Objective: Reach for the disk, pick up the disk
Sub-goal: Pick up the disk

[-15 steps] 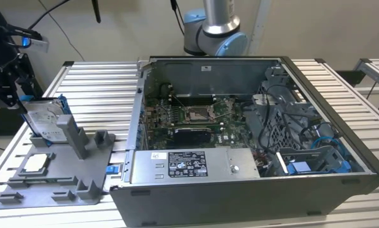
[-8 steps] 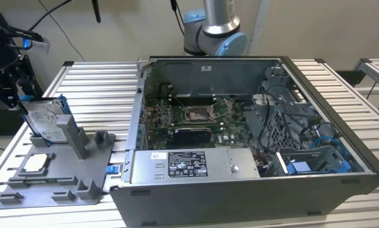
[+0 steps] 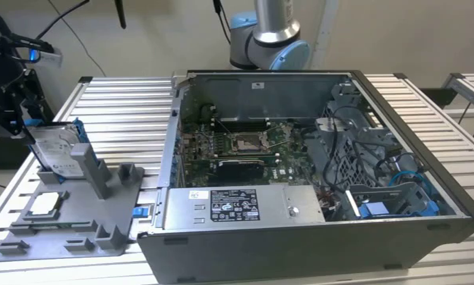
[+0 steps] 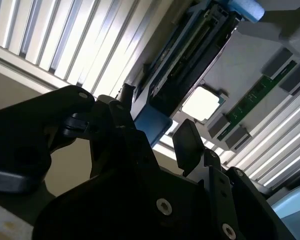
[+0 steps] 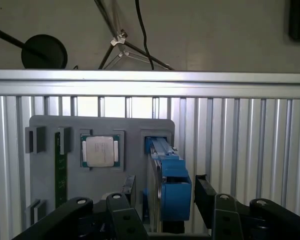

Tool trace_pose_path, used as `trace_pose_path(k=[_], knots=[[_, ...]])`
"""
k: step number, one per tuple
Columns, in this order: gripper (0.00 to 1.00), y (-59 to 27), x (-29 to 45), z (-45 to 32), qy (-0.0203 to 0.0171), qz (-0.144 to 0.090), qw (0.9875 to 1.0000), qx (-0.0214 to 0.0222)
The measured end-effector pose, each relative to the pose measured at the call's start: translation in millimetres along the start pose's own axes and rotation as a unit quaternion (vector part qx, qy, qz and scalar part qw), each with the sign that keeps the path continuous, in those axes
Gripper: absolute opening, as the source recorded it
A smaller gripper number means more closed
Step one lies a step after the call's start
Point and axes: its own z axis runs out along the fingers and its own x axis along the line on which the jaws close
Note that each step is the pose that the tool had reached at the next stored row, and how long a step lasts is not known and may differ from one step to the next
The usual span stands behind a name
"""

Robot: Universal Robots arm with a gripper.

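Hand point(image 5: 164, 192) open, straddling upright silver-grey disk point(image 5: 174, 182); blue side rails, white label.

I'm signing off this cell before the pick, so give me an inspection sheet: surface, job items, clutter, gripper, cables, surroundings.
Surface: slatted aluminium table carrying a grey fixture tray and an open computer case.
Job's things: the disk stands on edge in a tray slot.
Clutter: square chip and green circuit strip, both seated in the tray.
Grippers: gripper open, fingers on either side of the disk, gaps showing.
Cables: blue and black cables inside the case; black cable hanging beyond the table.
Surroundings: arm base behind the case; second slatted table at the exterior view's right.
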Motion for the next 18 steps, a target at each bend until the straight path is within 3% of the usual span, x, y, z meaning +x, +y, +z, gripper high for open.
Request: trace_pose_path(k=[5, 18], knots=[[1.00, 0.0, 0.1, 2.1, 0.0000, 0.000, 1.0000, 0.0001], [1.00, 0.1, 0.4, 15.9, 0.0000, 0.000, 1.0000, -0.0001]])
